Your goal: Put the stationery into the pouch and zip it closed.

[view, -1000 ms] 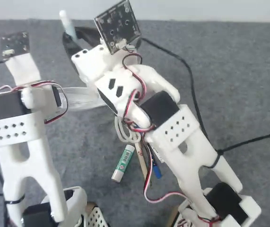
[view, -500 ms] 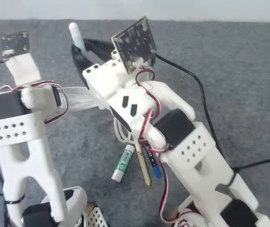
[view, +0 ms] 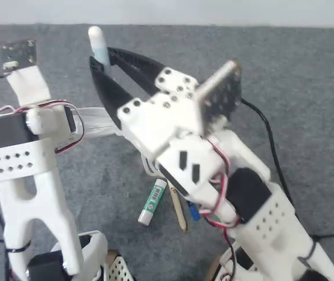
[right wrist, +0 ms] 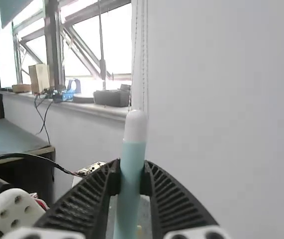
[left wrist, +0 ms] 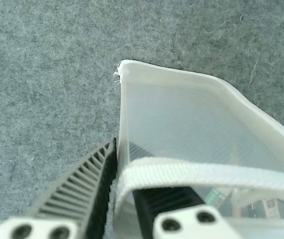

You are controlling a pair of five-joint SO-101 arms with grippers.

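Note:
My right gripper [view: 101, 57] is shut on a pale teal pen [view: 99, 44] with a white cap and holds it upright high over the table's far side. In the right wrist view the pen [right wrist: 131, 159] stands between the black fingers [right wrist: 102, 186], and the gripper [right wrist: 131, 180] points at a wall and windows. My left gripper [left wrist: 127, 191] is shut on the rim of the white mesh pouch [left wrist: 181, 124], which is held open above the grey mat. The pouch [view: 99, 120] juts out from behind the left arm.
A glue stick [view: 153, 202], a pencil [view: 178, 209] and a blue pen [view: 192, 212] lie together on the grey mat under the right arm. Black cables [view: 272, 152] trail at the right. Both arm bases stand at the near edge.
The right arm has risen and tipped back, carrying the teal pen slightly up and to the right. Its camera board has swung right. The left arm and pouch have stayed still.

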